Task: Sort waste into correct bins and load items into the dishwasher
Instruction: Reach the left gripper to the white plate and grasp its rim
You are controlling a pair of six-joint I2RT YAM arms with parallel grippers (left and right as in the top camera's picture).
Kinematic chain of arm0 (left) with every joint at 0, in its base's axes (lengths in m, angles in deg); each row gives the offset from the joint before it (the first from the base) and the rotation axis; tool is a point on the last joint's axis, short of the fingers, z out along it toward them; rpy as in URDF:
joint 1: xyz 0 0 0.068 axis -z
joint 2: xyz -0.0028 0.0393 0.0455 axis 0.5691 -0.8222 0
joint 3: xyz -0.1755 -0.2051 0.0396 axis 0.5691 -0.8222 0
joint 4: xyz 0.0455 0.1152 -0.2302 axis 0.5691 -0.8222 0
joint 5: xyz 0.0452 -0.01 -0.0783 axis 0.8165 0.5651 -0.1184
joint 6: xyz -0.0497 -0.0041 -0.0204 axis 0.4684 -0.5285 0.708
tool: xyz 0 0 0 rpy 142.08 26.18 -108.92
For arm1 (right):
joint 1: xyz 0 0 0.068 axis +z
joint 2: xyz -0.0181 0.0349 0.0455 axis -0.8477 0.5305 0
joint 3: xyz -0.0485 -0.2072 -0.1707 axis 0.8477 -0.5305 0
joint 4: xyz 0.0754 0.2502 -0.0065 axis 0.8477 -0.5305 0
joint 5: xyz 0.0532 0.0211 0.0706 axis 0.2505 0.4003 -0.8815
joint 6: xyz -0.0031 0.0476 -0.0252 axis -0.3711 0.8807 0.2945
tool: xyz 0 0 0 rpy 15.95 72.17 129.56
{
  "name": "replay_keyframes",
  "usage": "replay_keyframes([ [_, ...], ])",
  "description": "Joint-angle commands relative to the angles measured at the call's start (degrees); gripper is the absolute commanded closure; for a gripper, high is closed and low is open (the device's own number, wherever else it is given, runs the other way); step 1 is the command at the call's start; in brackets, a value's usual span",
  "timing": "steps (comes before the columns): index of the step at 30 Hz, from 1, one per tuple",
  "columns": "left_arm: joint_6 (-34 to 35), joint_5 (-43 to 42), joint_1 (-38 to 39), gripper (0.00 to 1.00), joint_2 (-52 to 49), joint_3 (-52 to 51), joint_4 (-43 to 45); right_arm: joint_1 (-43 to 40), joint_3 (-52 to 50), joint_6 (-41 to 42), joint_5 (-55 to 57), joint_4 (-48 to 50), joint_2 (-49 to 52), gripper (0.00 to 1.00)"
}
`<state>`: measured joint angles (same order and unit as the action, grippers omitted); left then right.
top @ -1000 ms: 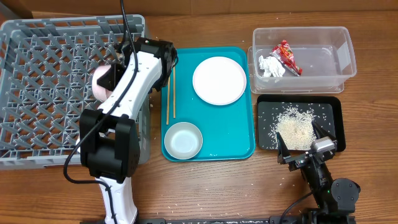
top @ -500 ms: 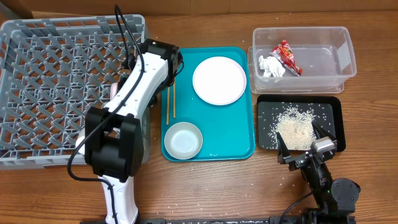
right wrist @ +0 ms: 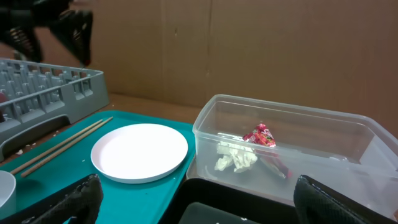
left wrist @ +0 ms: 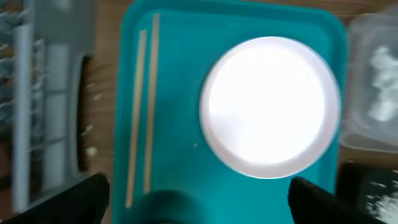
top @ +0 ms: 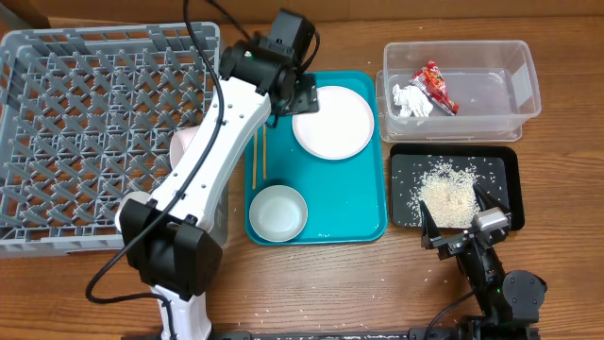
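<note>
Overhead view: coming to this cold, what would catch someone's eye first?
The white left arm stretches diagonally past the grey dish rack, its open left gripper over the teal tray by the large white plate's left edge. Next come the red snack wrapper beside a white tissue in the clear tub at far right, and the pile of rice in the black tray just in front of it.

A large flat teal plastic tray (top: 351,194) with rounded corners and a low raised rim lies near the middle of the brown wood-grain table (top: 311,283), a little toward 12 o'clock. Its long sides run from 12 to 6. A plain brown cardboard wall (right wrist: 249,43) stands upright beyond the table's far edge. From overhead, a brown cardboard corner (top: 21,11) shows at 10 o'clock.
</note>
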<state>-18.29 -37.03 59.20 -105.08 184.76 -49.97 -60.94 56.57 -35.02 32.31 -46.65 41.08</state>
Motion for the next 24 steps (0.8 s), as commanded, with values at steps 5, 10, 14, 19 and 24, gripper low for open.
replay_keyframes([
  [5,-2.60,-7.50,-1.29,0.22,-8.46,-0.37,4.26,0.02,-0.59,0.42,-0.04,0.13,-0.57,0.00],
  [10,-2.56,-11.54,-2.05,0.32,-16.46,-0.37,4.63,0.02,-0.59,0.44,-0.04,0.13,-0.57,0.00],
  [14,-2.56,-12.09,-2.34,0.58,-20.61,-0.37,4.63,0.02,-0.59,0.42,-0.04,0.13,-0.57,0.00],
  [19,-2.62,-13.51,-2.64,0.96,-20.41,0.26,4.17,0.02,-0.59,0.44,-0.07,0.13,-0.57,0.00],
  [24,-3.80,-12.76,-4.59,0.96,-17.27,6.84,-4.00,0.02,-0.59,0.42,-0.04,0.13,-0.57,0.00],
])
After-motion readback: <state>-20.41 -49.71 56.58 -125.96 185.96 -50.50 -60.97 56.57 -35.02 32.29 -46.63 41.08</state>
